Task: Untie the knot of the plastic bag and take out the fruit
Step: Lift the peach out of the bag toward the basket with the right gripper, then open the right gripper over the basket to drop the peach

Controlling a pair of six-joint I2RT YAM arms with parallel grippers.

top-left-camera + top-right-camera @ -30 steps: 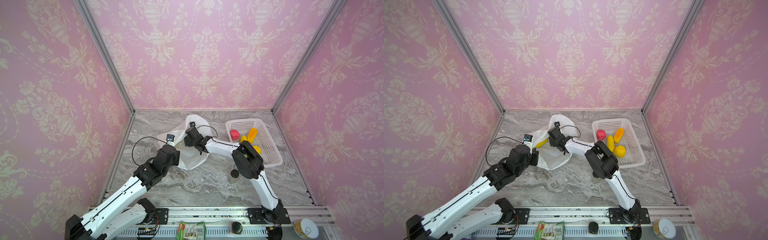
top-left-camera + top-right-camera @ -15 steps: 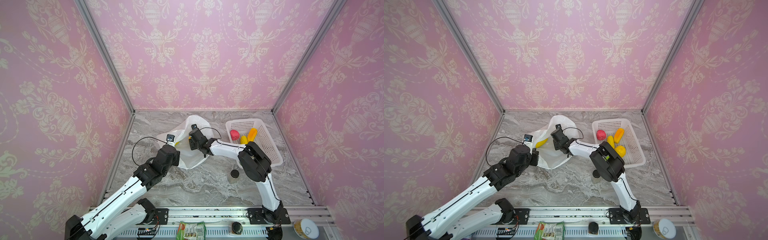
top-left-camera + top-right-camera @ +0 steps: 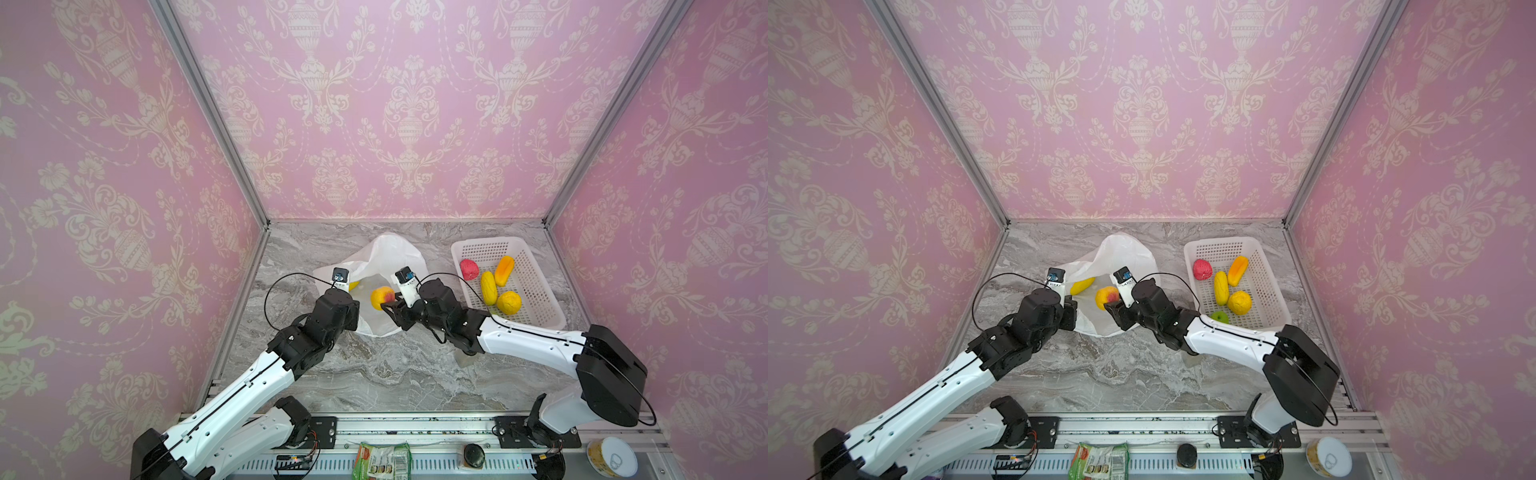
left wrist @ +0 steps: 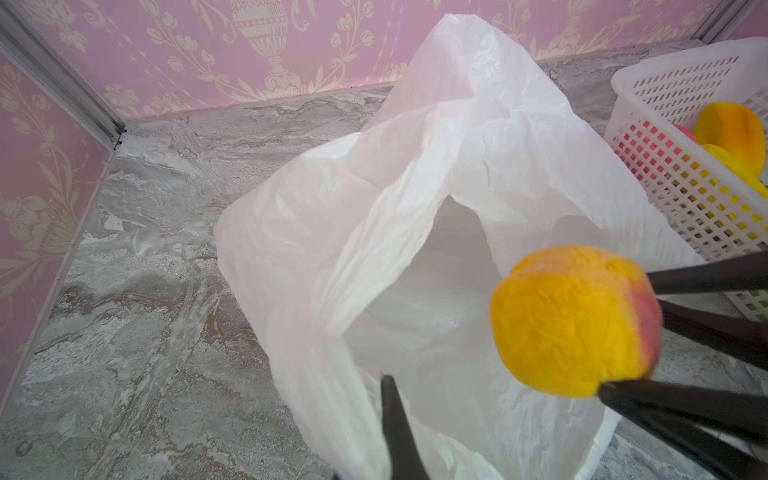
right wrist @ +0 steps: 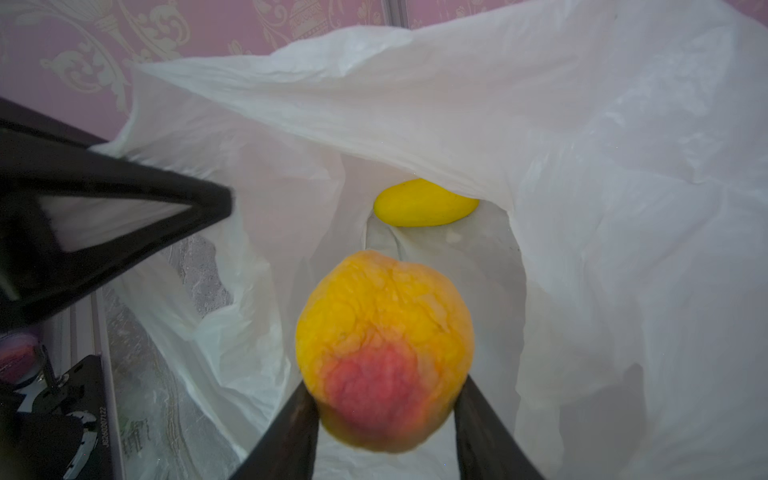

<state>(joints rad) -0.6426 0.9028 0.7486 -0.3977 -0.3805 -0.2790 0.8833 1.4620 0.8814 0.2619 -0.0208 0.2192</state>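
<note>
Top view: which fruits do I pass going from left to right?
Yellow fruit in the plastic bag → peach held by the right gripper → pink-red fruit → long yellow fruit in the basket.

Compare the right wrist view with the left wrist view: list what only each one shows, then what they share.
Only the right wrist view: a yellow oblong fruit lying deep inside the plastic bag. Only the left wrist view: the white basket beside the bag, with an orange fruit in it, and the marble tabletop's far corner. Both: the open bag and the peach clamped in the right gripper.
</note>
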